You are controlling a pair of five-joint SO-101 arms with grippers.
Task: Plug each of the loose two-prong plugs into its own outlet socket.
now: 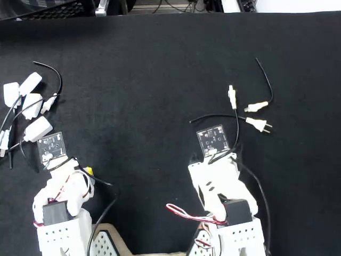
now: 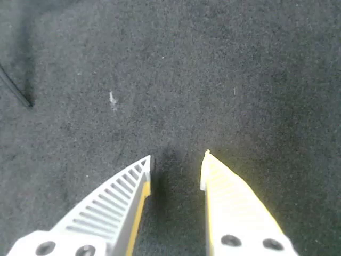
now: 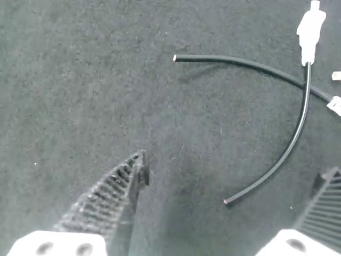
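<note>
Three white two-prong plugs on short black cords lie at the right of the black table [image 1: 149, 69]: one [image 1: 232, 96] upright, a second [image 1: 257, 106] and a third [image 1: 258, 125] beside it. Several white outlet sockets [image 1: 32, 105] cluster at the far left with their cords. My right gripper [image 3: 236, 164] hangs open and wide over the mat, with a loose cord end [image 3: 226, 201] lying between its fingers and the nearest plug [image 3: 311, 24] farther off. My left gripper [image 2: 178, 158] is open over bare mat, holding nothing.
The left arm [image 1: 61, 186] and the right arm [image 1: 218, 181] stand at the near edge of the table. A black cord [image 2: 16, 90] crosses a corner of the left wrist view. The wide middle of the mat separates plugs and sockets.
</note>
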